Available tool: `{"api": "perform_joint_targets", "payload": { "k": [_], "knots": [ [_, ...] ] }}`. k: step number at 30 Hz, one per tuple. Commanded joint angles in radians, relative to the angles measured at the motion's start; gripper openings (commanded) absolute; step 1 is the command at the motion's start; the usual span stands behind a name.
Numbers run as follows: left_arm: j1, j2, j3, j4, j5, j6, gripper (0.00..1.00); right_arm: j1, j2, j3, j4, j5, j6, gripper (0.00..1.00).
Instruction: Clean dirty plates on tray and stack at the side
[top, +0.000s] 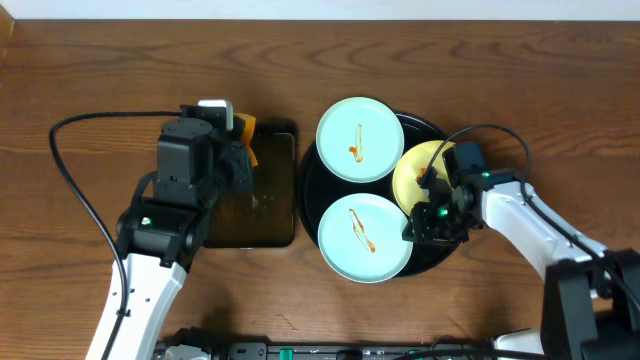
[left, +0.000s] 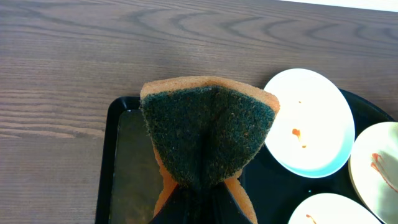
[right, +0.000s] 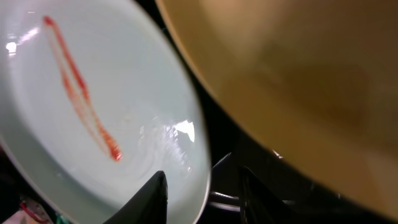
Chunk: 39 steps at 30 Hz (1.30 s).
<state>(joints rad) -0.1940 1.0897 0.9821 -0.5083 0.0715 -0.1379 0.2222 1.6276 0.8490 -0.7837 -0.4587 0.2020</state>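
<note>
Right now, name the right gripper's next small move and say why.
Probably close the right gripper. Its open fingers appear to straddle the rim of the near aqua plate, which is smeared with sauce and sits on the black tray. The left gripper already holds the sponge.

Jaws pinching a folded sponge (left: 208, 134), rectangular tray (left: 127, 162) beneath, sauce-smeared plates (left: 309, 106) at right

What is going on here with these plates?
The left gripper holds a sponge over the rectangular tray. The right gripper, open, sits at the rim of the near aqua plate, beside the yellow plate. These and the far aqua plate lie on the round tray. Both aqua plates show sauce smears. None is stacked aside yet.
</note>
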Motion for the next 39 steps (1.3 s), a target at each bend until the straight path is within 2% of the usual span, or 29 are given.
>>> {"api": "perform_joint_targets", "payload": {
  "k": [1, 9, 13, 16, 36, 39],
  "knots": [
    [-0.003, -0.013, 0.028, 0.009, -0.012, -0.005, 0.08, 0.007, 0.042, 0.011, 0.011, -0.002, 0.011, 0.29],
    [-0.003, -0.013, 0.027, -0.006, -0.011, -0.005, 0.08, 0.009, 0.068, 0.011, 0.019, -0.002, 0.011, 0.07],
    [-0.003, -0.012, 0.023, -0.014, -0.011, -0.006, 0.08, 0.009, 0.068, 0.011, 0.019, -0.002, 0.011, 0.06],
    [-0.003, -0.012, 0.023, -0.015, -0.011, -0.006, 0.08, 0.008, 0.068, 0.011, 0.018, -0.002, 0.011, 0.01],
    [-0.003, 0.004, 0.022, -0.018, -0.011, -0.006, 0.08, 0.008, 0.068, 0.011, 0.011, -0.002, 0.011, 0.01],
    [-0.003, 0.056, 0.015, -0.024, -0.011, -0.045, 0.08, 0.008, 0.068, 0.011, 0.009, -0.002, 0.011, 0.01]
  ]
}}
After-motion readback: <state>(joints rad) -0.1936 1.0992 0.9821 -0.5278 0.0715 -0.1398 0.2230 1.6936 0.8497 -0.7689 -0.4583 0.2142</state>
